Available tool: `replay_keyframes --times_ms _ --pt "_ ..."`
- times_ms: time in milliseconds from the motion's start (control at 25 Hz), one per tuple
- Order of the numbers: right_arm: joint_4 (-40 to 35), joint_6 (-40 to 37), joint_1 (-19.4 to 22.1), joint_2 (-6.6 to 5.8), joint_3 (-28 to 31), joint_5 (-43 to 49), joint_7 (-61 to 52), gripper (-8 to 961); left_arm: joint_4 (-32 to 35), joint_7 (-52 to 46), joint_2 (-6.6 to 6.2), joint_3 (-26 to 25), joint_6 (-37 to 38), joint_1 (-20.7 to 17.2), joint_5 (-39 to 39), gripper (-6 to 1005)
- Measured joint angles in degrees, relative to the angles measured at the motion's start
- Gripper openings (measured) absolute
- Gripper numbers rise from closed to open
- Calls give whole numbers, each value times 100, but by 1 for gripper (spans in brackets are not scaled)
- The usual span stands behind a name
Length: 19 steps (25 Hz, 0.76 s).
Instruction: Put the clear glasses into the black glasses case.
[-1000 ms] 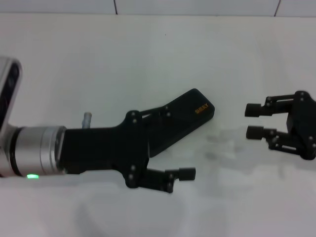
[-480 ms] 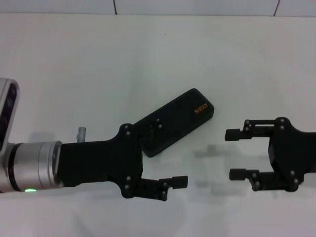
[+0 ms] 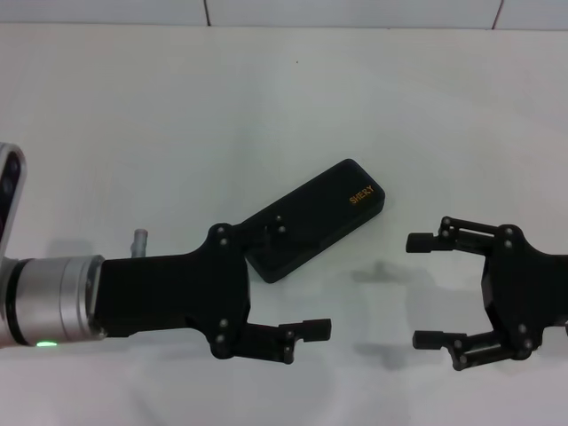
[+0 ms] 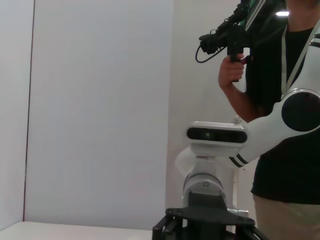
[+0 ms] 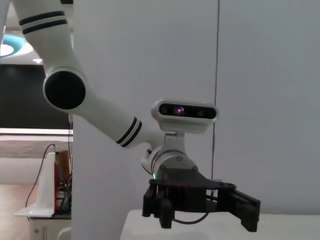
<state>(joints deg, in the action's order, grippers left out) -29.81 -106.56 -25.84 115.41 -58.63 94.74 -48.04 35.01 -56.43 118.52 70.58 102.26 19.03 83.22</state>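
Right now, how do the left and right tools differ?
The left tool overlaps the near end of the black glasses case in the head view, one finger hidden against it; the right tool hangs beside the case, both fingers showing. Both are open, black, pointing at each other.

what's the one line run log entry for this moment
case: shut, flat on table | glasses: not in view | left gripper: open, near case end | right gripper: open, facing left gripper
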Motion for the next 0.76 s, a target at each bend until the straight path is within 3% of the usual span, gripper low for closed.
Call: replay_keyframes --times_ms 240,760 --pt "11 -7 63 16 8 -16 185 888 -21 36 14 -1 0 8 25 889" --pt "26 199 38 43 -15 -29 341 888 -327 517 96 -9 -53 -9 -22 888"
